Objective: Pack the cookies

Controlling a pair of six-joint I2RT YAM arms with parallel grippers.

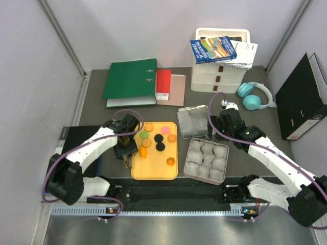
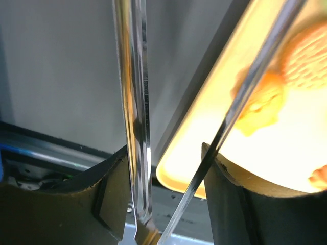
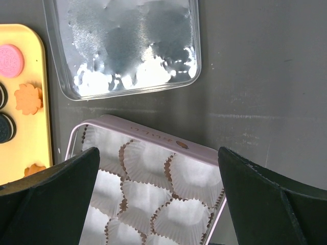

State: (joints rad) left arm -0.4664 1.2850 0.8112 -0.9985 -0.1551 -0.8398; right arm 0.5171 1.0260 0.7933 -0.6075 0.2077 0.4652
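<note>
Top external view, from the left: the left gripper [image 1: 126,153] hangs at the left rim of the yellow tray [image 1: 153,169], clenched on a pair of metal tongs [image 2: 134,102]. In the left wrist view one blade lies outside the rim and the other crosses over an orange cookie. The cookies [image 1: 146,143] lie loose on the tray, nine small discs. They are mostly orange, some round and some flower-shaped, with two black, one green and one pink (the pink and black ones look ridged at the edge, like sandwich biscuits). To the right, a clear lid [image 1: 193,122] lies on the table behind a box [image 1: 185,171] of white paper cups [image 3: 145,163]. No cookie shows in the cups. The right gripper [image 3: 158,153] hovers over the box's far edge, released, fingers wide apart and holding nothing.
</note>
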